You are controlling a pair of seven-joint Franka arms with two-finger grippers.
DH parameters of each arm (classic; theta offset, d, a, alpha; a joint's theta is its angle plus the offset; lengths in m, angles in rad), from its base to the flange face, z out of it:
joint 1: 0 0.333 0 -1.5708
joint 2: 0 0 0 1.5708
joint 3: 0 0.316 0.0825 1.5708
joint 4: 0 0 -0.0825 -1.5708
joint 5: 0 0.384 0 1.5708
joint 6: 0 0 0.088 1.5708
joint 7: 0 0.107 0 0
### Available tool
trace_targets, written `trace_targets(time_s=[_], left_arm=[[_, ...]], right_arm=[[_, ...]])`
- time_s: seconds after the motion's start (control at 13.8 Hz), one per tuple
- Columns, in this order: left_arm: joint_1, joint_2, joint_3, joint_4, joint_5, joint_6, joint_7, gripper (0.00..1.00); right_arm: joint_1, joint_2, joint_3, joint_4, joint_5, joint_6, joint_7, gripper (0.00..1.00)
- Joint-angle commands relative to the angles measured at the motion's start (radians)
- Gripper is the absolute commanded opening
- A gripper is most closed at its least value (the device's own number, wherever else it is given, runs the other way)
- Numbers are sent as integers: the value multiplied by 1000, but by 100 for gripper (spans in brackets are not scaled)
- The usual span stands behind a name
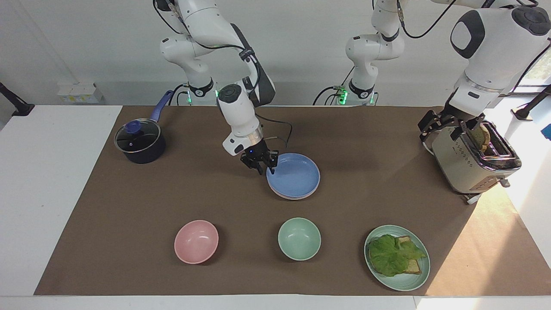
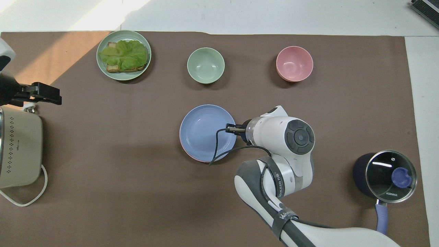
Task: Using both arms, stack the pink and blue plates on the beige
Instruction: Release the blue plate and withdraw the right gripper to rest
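Toaster (image 1: 473, 161) at the left arm's end of the table, bread slice sticking out of its slot. Left gripper (image 1: 447, 128) hangs over the toaster's near edge, fingers spread wide, nothing in them. Pot (image 1: 140, 144) with glass lid at the right arm's end, handle pointing toward the robots. Blue plate (image 1: 295, 175) sits flat mid-table, right way up, on top of a pink plate (image 2: 199, 158), only a thin pink rim showing; whether a beige plate lies underneath cannot be told. Round, so no long axis. Right gripper (image 1: 261, 165) at the blue plate's rim on the right arm's side, fingers apart, no grip. Green plate (image 1: 413, 280) holds toast with lettuce. Pink bowl (image 1: 196, 241) and green bowl (image 1: 299, 238) both empty, farthest from the robots.
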Motion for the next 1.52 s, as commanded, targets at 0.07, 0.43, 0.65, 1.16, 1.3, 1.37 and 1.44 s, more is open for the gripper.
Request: trace_targets(time_s=[0.07, 0.43, 0.65, 1.16, 1.3, 1.37, 1.44], left_arm=[[-14, -26, 10, -30, -9, -6, -21, 100], [-12, -54, 10, -75, -9, -1, -25, 100], [-7, -55, 10, -76, -9, 0, -24, 100], [-12, -57, 10, -80, -9, -1, -33, 100], [-14, -57, 8, -81, -9, -1, -41, 100], [-21, -58, 8, -81, -9, -3, -41, 100], [-21, -60, 10, -81, -9, -3, -41, 100]], right_arm=[[-79, -94, -18, 85, -100, -229, 20, 100], [-249, -200, -15, 242, -265, -575, -4, 100], [-346, -275, -16, 286, -266, -747, -98, 100], [-477, -283, -13, 473, -378, -991, -284, 100], [-480, -255, -13, 528, -382, -1064, -285, 100], [-480, -241, -13, 553, -380, -1080, -285, 100], [-481, -238, -13, 565, -374, -1083, -287, 100]])
